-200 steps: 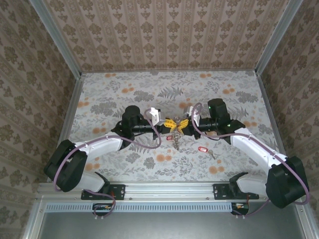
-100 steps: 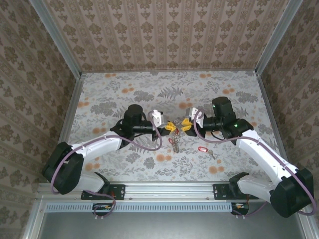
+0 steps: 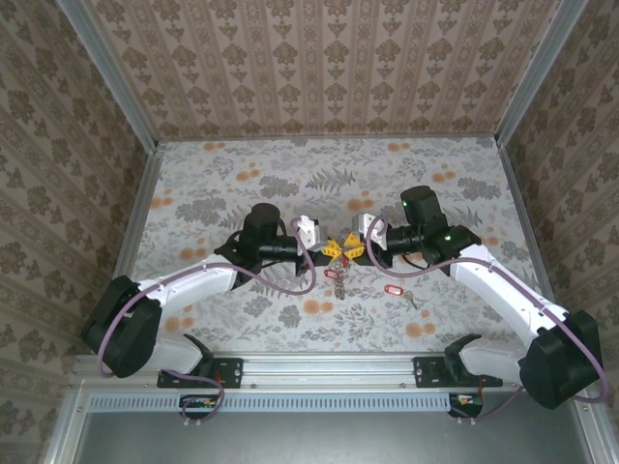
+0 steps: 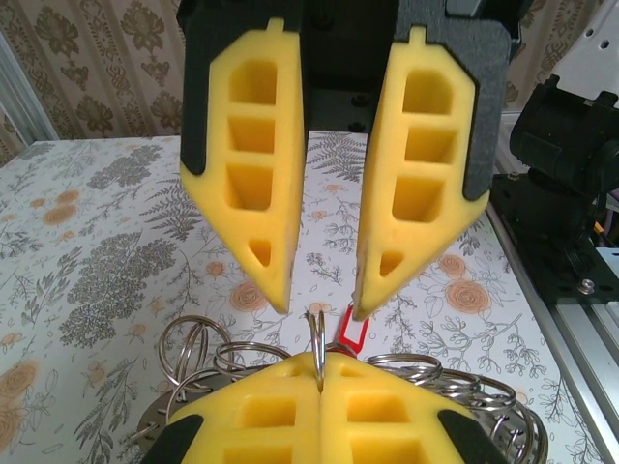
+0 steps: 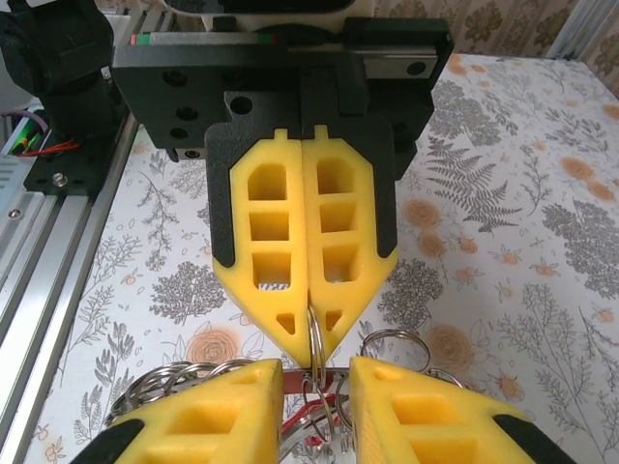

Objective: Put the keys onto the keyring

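The keyring (image 3: 339, 278) is a bunch of silvery split rings hanging between my two grippers above the table's middle. My left gripper (image 3: 334, 248) (image 4: 319, 367) is shut on one thin upright ring (image 4: 317, 333) of it. My right gripper (image 3: 356, 247) (image 5: 314, 372) faces it tip to tip, open, its yellow fingers (image 5: 213, 406) standing on either side of that same ring (image 5: 315, 338). A red tag (image 4: 352, 331) (image 5: 302, 378) hangs in the bunch just below the fingertips. One of the keys, with a red tag (image 3: 392, 289), lies alone on the table in front of the right arm.
The table (image 3: 242, 184) has a floral cover and is walled in by patterned panels on three sides. An aluminium rail (image 3: 319, 367) with the arm bases runs along the near edge. More rings of the bunch (image 4: 198, 353) spread out to both sides of the left fingers.
The right arm swung out slightly and came back in towards the left gripper, and its jaws have parted a little. The left gripper has stayed shut on the ring.
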You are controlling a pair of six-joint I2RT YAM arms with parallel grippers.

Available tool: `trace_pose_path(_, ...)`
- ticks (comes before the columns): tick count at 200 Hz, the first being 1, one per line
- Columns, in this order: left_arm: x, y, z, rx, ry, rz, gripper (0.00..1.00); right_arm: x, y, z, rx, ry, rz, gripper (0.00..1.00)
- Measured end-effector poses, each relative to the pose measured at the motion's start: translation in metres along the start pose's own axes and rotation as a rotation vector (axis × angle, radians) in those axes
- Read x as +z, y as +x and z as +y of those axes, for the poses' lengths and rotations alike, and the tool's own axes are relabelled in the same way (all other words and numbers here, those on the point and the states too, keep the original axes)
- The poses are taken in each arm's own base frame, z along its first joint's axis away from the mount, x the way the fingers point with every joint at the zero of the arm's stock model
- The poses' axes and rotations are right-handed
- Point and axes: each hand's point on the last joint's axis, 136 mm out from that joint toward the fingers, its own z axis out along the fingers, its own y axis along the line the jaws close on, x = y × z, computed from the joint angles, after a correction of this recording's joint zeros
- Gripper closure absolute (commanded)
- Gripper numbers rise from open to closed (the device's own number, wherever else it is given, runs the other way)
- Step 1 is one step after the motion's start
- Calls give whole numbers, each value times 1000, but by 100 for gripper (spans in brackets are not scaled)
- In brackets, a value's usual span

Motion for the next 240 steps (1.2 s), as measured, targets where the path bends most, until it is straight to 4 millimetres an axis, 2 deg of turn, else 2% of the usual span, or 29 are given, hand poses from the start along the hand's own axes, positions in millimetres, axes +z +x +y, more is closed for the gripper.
trace_pose_path(47,0,0,0,0,1,0,100,6,3,-1,6,-14,10,85)
trace_pose_path(70,0,1,1,-3,-6,5,100,8,5,-2,6,-19,13,96)
trace_pose_path(80,0,1,2,-2,-10,8,93,8,5,-2,10,-18,17,97)
trace_pose_path(100,0,2,2,4,-14,28,85,9,5,-2,3,-18,40,98)
trace_pose_path(133,1,0,3,48,-27,99,84,7,3,-1,-8,-11,99,99)
trace_pose_path(187,2,8,-1,99,-25,207,90,10,8,4,-25,-24,207,99)
trace_pose_path(199,2,11,-2,102,-25,223,93,12,9,6,-29,-31,234,99)
trace_pose_path(208,2,12,-2,106,-24,230,100,12,9,7,-29,-34,246,99)
trace_pose_path(240,1,6,-1,125,-27,219,100,9,4,5,-49,-25,266,94)
